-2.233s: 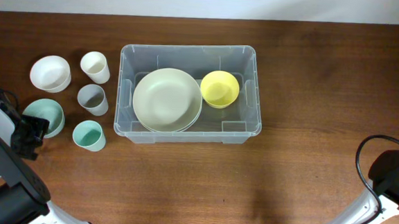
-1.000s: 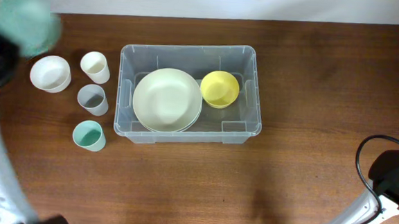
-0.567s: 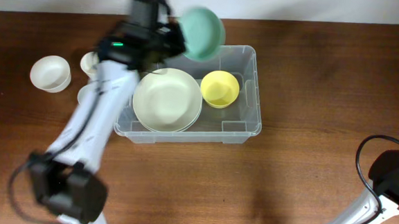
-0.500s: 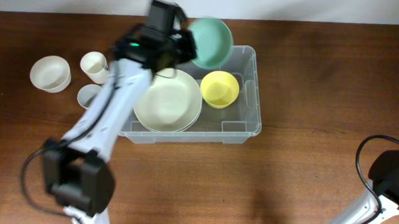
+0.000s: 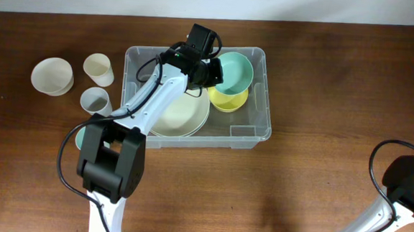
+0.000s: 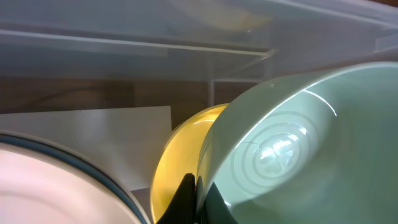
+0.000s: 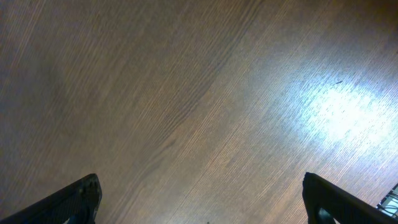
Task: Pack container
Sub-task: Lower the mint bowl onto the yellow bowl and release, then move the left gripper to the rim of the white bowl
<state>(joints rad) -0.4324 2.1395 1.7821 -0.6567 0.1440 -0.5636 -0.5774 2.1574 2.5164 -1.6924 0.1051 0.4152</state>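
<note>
Now the left claw (image 5: 212, 72) pinches a green bowl (image 5: 236, 69) over the yellow bowl (image 5: 228, 101), likely to nest them in the container (image 5: 146, 50); right claw (image 7: 202, 202) spread.

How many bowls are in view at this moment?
3. A white bowl on the table, left of the container; a yellow bowl inside the container; a green bowl gripped by the left tool, overlapping the yellow one. The arm may hide more.

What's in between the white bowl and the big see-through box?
Two cups: a cream cup and a gray cup stand between the white bowl and the box. The overhead view shows it.
</note>
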